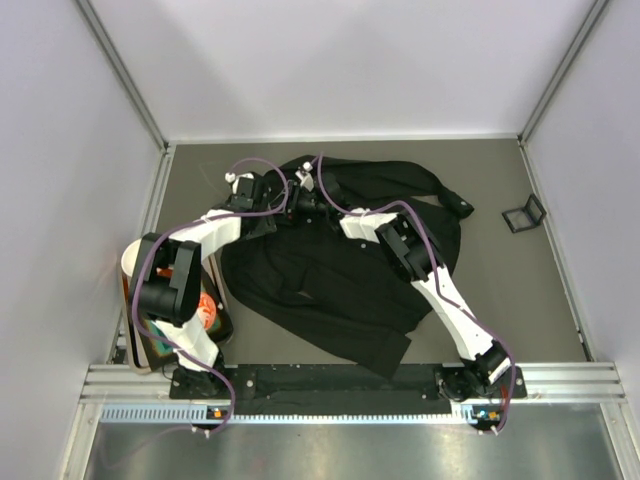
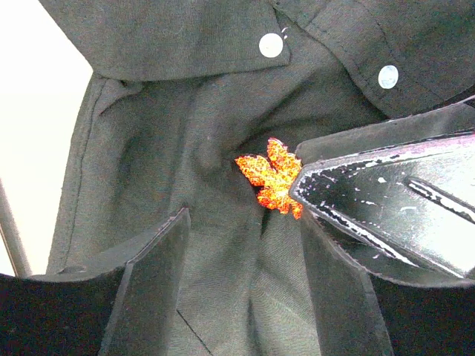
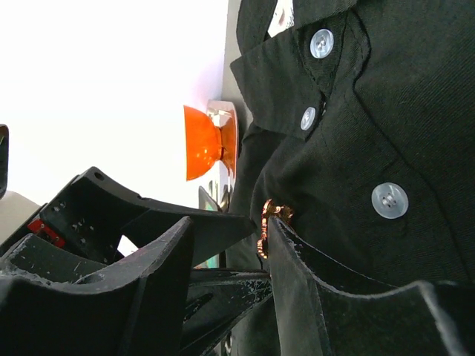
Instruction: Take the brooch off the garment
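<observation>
One brooch (image 2: 271,178) on the garment (image 2: 148,148): right claw (image 3: 231,222) half-open against it, left claw (image 2: 243,222) wide apart, empty.

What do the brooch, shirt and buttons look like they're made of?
Brooch: grainy, sparkling red-orange face; glitter coating or enamel, and the base material can't be told.
Shirt: matte black woven cloth with a fine weave and soft creases; looks cotton-like.
Buttons: pale, smooth, slight sheen, with sew holes; probably plastic.
</observation>
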Available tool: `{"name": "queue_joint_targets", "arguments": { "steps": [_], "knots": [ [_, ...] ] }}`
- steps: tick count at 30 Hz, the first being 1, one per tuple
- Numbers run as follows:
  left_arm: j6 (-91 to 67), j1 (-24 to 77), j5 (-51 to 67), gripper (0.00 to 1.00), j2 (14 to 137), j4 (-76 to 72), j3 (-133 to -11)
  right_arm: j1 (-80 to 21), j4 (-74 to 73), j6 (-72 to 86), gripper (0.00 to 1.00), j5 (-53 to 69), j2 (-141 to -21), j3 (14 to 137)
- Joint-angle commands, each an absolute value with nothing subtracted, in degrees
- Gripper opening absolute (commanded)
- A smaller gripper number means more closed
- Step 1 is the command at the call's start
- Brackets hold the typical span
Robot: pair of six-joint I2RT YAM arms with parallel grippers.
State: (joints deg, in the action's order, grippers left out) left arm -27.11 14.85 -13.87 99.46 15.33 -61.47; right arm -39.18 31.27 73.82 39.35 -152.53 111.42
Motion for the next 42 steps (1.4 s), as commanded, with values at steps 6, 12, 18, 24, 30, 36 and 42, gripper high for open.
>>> {"name": "queue_joint_targets", "arguments": {
  "steps": [6,12,18,24,30,36,42],
  "knots": [
    [-24.3,15.6,-11.7,0.7,98.0,7.1,-64.2,-43.1,38.2,76.2,0.45,46.9,-152.1,112.2],
    [-23.2,16.1,-9.1,0.79,95.7,4.5,-61.5,-43.2,40.2,77.2,0.45,46.7,-151.9,110.8],
    [-22.7,16.2,-8.9,0.82,94.0,2.2,-59.0,-43.5,40.7,77.5,0.45,46.5,-151.8,110.5],
    [-23.5,16.2,-11.4,0.75,97.3,2.8,-60.9,-43.6,39.9,77.3,0.45,46.3,-152.1,110.7],
    [-22.7,16.2,-12.9,0.53,98.2,1.9,-61.2,-43.6,39.8,77.3,0.45,46.6,-152.2,111.0],
    [-22.1,16.2,-14.3,0.44,99.8,2.3,-62.4,-43.6,40.0,77.2,0.45,46.6,-152.1,111.0],
    [-22.3,16.1,-15.6,0.33,100.9,2.7,-62.9,-43.6,39.1,76.3,0.45,46.5,-151.6,110.6]
  ]
}}
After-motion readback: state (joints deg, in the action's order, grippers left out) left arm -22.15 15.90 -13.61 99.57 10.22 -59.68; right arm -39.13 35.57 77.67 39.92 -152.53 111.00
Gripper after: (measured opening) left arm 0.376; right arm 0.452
